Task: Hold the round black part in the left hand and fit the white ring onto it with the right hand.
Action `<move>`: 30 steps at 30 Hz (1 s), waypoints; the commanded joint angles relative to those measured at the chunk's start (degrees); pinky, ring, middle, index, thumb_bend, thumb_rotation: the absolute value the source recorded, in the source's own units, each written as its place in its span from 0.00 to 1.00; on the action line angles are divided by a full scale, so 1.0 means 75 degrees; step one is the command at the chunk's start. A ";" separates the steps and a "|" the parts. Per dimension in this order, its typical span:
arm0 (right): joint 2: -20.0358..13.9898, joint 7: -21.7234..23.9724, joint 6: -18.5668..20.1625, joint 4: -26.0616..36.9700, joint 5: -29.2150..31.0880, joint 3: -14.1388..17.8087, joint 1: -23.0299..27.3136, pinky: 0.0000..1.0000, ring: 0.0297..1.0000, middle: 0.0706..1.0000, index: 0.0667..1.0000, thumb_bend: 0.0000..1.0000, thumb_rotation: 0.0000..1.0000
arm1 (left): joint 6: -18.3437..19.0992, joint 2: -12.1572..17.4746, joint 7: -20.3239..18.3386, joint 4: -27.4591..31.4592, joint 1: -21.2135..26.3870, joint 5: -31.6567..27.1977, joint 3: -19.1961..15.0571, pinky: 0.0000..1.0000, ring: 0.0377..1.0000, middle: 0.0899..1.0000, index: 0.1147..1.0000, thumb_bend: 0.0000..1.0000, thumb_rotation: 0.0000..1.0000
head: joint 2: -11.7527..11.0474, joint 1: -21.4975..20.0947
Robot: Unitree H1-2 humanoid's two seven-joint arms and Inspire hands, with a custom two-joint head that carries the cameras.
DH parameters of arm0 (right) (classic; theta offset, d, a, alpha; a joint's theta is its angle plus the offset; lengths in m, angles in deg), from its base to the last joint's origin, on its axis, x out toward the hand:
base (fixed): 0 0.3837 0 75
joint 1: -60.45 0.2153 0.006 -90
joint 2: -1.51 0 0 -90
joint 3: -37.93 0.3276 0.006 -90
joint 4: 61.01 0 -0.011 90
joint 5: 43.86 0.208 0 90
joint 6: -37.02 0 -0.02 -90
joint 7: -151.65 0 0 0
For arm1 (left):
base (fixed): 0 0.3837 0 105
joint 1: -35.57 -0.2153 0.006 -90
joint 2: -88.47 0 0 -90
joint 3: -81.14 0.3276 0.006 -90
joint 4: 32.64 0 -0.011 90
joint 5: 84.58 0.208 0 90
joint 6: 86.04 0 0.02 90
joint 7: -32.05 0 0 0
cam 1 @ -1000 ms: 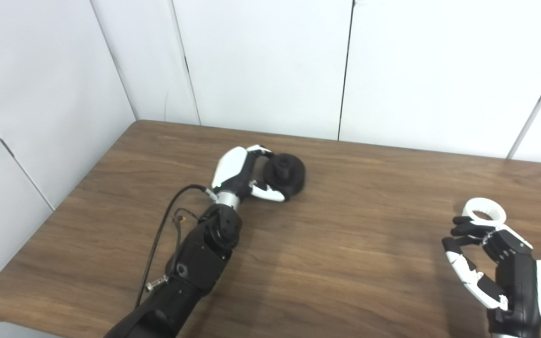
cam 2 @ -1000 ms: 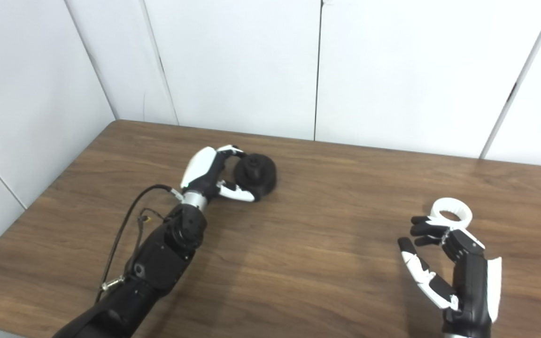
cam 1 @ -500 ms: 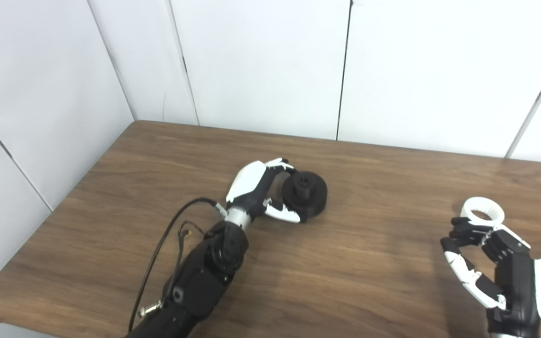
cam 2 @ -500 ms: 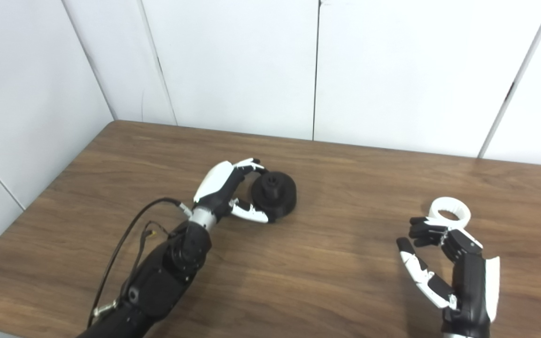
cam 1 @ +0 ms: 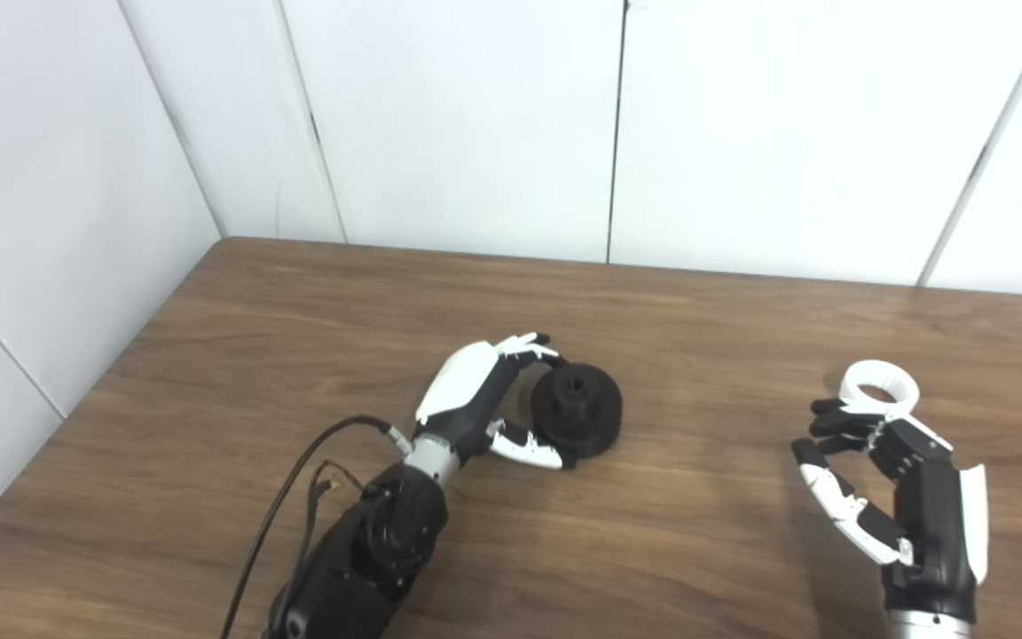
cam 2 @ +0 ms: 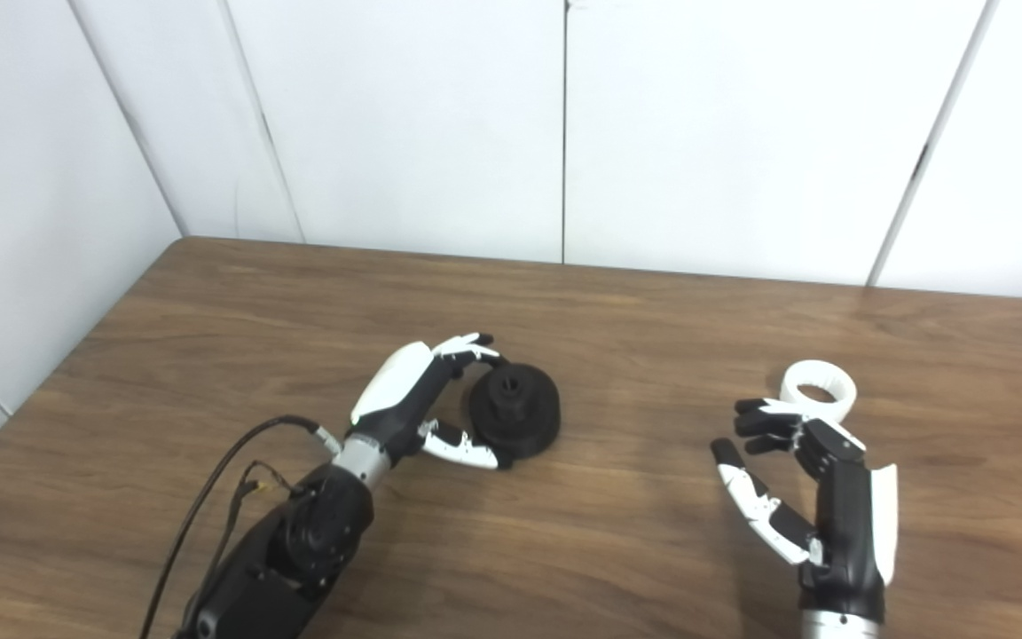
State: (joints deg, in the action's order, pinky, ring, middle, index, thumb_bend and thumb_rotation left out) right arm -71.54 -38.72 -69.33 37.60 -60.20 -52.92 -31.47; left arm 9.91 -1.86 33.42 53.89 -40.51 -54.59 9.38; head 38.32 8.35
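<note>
The round black part (cam 1: 577,413) sits low over the wooden table (cam 1: 697,550), left of centre, its hub facing up. My left hand (cam 1: 475,399) is shut on it, with fingers over its far edge and the thumb under its near edge. I cannot tell whether the part touches the table. The white ring (cam 1: 910,390) lies flat on the table at the right. My right hand (cam 1: 910,479) is open just in front of the ring, palm turned to the left and fingers half curled. Its fingertips are well above the table and hold nothing.
A black cable (cam 1: 298,497) loops along my left forearm above the table. White wall panels (cam 1: 475,133) close off the back and left of the table. Bare wood lies between the black part and the ring.
The left hand has carried the black part to the right and nearer to me. The camera has shifted, so the whole picture moved left. The right hand and the ring have stayed in place.
</note>
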 commanded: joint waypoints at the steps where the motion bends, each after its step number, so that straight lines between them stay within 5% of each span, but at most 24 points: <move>1: 0.0204 -0.0083 -0.0035 0.0347 -0.0088 -0.0057 -0.0015 0.47 0.53 0.58 0.46 0.50 0.15 | -0.0089 0.0112 -0.0323 0.0109 -0.0185 0.0133 0.0149 0.76 0.93 0.90 0.43 0.52 0.08 | 0.0016 -0.0089; 14: 0.0311 -0.0124 0.0163 0.0494 -0.0229 -0.0142 0.0071 0.44 0.51 0.57 0.46 0.50 0.14 | -0.0443 0.0050 -0.1134 0.1362 -0.0902 0.0133 0.0650 0.83 0.94 0.91 0.43 0.52 0.08 | 0.0093 -0.0470; 30: 0.0386 -0.0220 0.0296 0.0602 -0.0320 -0.0275 0.0034 0.45 0.51 0.57 0.46 0.50 0.14 | -0.0689 -0.0133 -0.1471 0.1657 -0.1315 0.0271 0.0963 0.79 0.94 0.91 0.43 0.52 0.08 | 0.0135 -0.0781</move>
State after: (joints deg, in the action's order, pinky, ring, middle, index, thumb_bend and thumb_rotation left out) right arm -69.98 -39.92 -66.79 39.55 -62.17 -54.77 -31.47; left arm 4.64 -3.13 24.93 66.37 -49.71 -53.19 15.56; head 39.29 2.46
